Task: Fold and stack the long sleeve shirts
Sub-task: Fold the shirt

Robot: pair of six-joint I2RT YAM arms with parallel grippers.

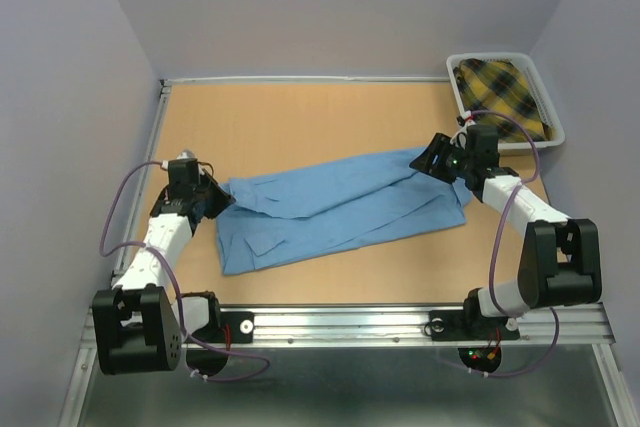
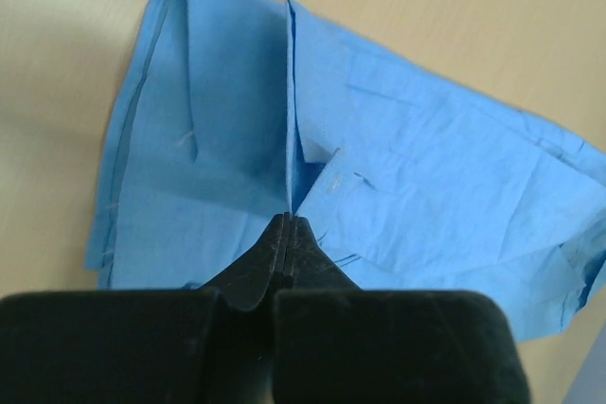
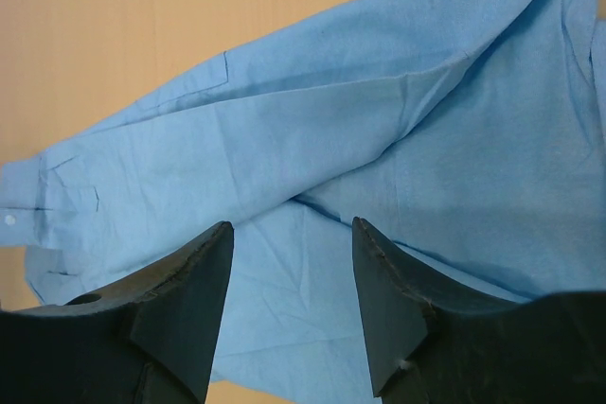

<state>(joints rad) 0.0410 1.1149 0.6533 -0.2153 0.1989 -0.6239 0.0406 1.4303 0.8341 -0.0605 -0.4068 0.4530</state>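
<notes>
While the light blue shirt point(image 1: 340, 209) is spread, rumpled, across the middle of the table point(image 1: 300, 117), its left end is pinched in the left gripper point(image 2: 287, 226), whose jaws are pressed together on a raised ridge of cloth. The right gripper point(image 3: 289, 234) is held wide apart just above the shirt's right end, with nothing caught between its fingers. A sleeve is seen laid across the body, and no neat fold is judged finished yet. Several slips can be expected from here. If only a thin layer is caught on the left, the cloth may be pulled free once tension is applied. If the right end is grasped through too many layers, the sleeve may be dragged along and the garment bunched rather than flattened. A white basket point(image 1: 553, 117) holding a plaid cloth point(image 1: 500, 82) is set at the far right corner, near enough to the right arm to be clipped in a wide sweep.
</notes>
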